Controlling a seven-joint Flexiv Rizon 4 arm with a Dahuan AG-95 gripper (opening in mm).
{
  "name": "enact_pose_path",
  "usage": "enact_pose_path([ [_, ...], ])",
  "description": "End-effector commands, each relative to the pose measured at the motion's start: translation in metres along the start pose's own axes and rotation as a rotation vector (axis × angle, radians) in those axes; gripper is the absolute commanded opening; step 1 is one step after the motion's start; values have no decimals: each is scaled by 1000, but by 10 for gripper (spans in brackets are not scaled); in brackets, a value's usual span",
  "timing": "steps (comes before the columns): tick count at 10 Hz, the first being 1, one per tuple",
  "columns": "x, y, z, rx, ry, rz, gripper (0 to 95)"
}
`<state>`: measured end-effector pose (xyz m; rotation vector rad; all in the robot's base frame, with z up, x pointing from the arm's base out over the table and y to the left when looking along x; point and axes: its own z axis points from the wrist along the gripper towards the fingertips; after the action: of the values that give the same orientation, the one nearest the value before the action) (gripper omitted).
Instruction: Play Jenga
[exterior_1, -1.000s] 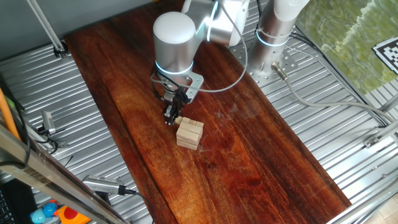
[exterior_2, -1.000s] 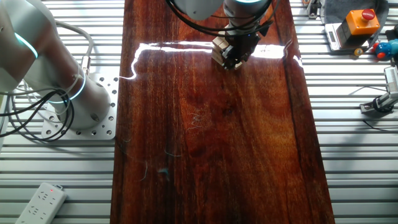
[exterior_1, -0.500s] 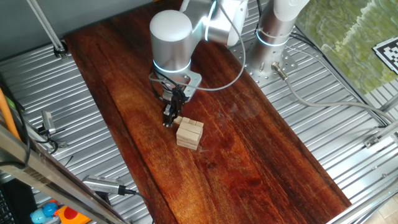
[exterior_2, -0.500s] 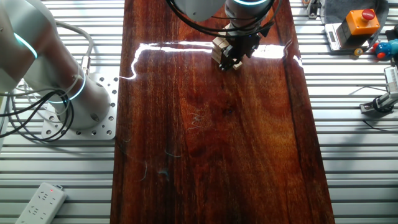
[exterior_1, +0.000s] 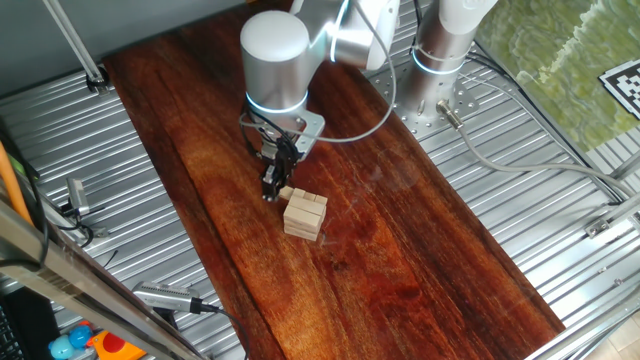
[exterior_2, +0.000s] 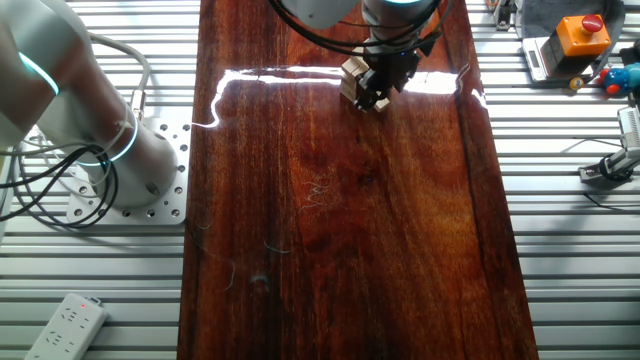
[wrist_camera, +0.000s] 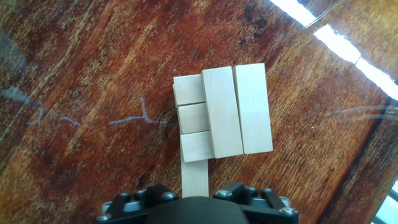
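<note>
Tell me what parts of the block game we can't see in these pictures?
- Hand view: the gripper fingertips are cut off by the bottom edge, so its grip on the sticking-out block is unclear.
- The other fixed view: the gripper covers most of the Jenga stack.
- One fixed view: the stack's layers are too small to count.

The small stack of pale wooden rectangular blocks (wrist_camera: 222, 114) sits on the dark reddish wooden tabletop (wrist_camera: 93, 81), just ahead of my two-finger gripper (wrist_camera: 196, 198) in hand view. Top layer: two long blocks side by side, w/ three block ends of the layer under showing to their left. One pale loose-looking wooden block (wrist_camera: 194, 177) sticks out from the stack's near side toward my fingers, btwn them.
</note>
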<state>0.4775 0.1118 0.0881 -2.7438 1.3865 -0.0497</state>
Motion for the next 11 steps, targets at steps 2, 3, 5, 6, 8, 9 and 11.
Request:
enact_pose_path([
  [2, 0, 0, 1, 1, 2, -3, 570],
  [3, 0, 0, 1, 2, 2, -2, 570],
  [5, -1, -1, -5, 2, 3, -1, 570],
  [6, -1, -1, -7, 2, 2, 1, 570],
  [8, -3, -1, -18, 3, 1, -2, 570],
  [9, -4, -1, -21, 2, 1, -2, 570],
  [11, -6, -2, -29, 4, 1, 0, 570],
])
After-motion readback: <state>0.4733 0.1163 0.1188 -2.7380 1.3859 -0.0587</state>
